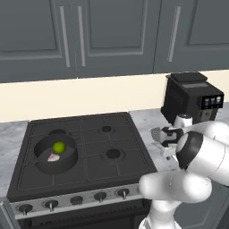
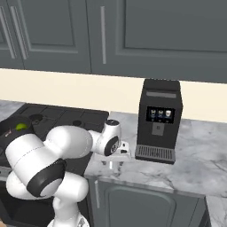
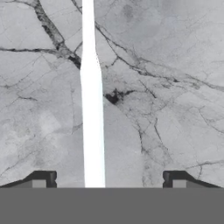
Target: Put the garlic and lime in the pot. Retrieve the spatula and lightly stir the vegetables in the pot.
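Observation:
The dark grey pot (image 1: 41,165) sits on the stove's front left burner. Inside it lie the green lime (image 1: 59,146) and the pale garlic (image 1: 53,157); the pot (image 2: 9,127) and lime (image 2: 20,126) also appear at the far left of the right base view. The spatula's thin white handle (image 3: 92,113) lies on the marble counter, and its grey blade (image 1: 155,133) peeks out beside the hand. My gripper (image 3: 109,179) hangs open just above the handle, one fingertip (image 3: 43,178) on either side, holding nothing. The gripper (image 1: 165,150) (image 2: 116,163) is right of the stove.
A black coffee machine (image 1: 192,100) (image 2: 159,122) stands on the counter just behind and right of the gripper. The stove (image 1: 112,134) with its knobs fills the left. Grey cabinets hang above. Marble counter (image 2: 195,155) stretches to the right.

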### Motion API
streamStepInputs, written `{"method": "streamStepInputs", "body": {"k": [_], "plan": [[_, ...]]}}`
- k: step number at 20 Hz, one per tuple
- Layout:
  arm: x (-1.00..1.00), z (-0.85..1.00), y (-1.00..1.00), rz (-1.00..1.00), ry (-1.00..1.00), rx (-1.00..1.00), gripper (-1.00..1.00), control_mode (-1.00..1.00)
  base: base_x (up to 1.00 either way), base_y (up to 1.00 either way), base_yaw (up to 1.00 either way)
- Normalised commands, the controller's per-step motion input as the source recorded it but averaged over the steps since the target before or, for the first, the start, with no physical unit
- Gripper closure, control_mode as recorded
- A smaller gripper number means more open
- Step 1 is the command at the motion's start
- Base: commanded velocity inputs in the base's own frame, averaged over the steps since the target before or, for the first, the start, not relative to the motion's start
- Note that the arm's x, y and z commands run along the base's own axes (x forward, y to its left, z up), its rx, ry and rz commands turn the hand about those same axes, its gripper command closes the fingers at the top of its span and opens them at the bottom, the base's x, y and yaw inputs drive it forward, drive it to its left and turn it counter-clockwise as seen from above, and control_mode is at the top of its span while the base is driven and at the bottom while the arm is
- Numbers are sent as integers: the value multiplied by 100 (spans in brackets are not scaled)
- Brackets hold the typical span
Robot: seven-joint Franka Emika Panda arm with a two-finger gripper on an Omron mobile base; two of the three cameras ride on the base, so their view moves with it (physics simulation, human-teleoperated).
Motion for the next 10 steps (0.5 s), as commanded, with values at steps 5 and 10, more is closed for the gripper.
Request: {"method": "streamStepInputs", "body": {"k": [5,10], "plan": [[0,-8,0,0,0,0,100,-100,0,0,0],[0,-1,0,0,2,0,100,-100,0,0,0]]}}
